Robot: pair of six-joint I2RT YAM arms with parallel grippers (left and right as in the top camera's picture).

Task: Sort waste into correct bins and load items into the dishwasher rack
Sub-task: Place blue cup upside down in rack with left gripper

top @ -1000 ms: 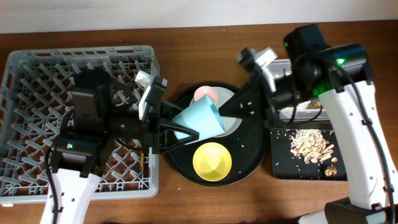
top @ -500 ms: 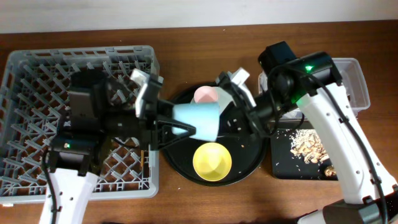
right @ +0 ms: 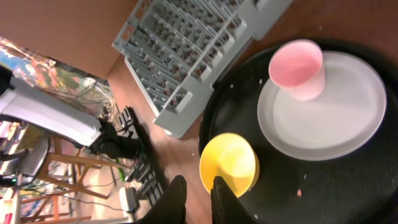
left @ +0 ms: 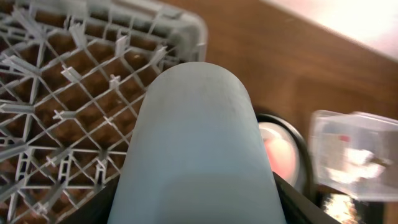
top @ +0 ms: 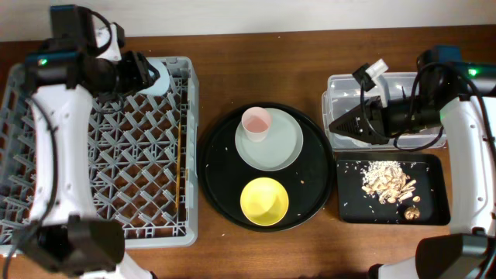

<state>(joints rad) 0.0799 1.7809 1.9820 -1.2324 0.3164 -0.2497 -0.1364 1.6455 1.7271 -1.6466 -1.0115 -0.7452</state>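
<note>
Brown wooden tabletop (top: 263,70) runs under everything. At the top right corner of the dishwasher rack (top: 93,170), as the overhead view shows it, the left gripper (top: 146,74) is clamped on the small blue cup (left: 199,124). The cup lies tilted on its side above the pegs; whether it touches them I cannot tell. Along the rack's right edge lie the chopsticks (top: 184,174).

Across the table, the right gripper (right: 198,183) hangs over the left rim of the clear tub (top: 403,77), its fingers drawn close together with nothing between them. Just beside the tub sits the flat black tray (top: 434,205) with the food scraps (top: 386,183) heaped on it.

Between rack and bins lies the round black tray (top: 221,174). It bears the pale plate (top: 285,147), with the pink cup (top: 256,123) upright on it, and the yellow bowl (top: 264,199) just beside the plate.
</note>
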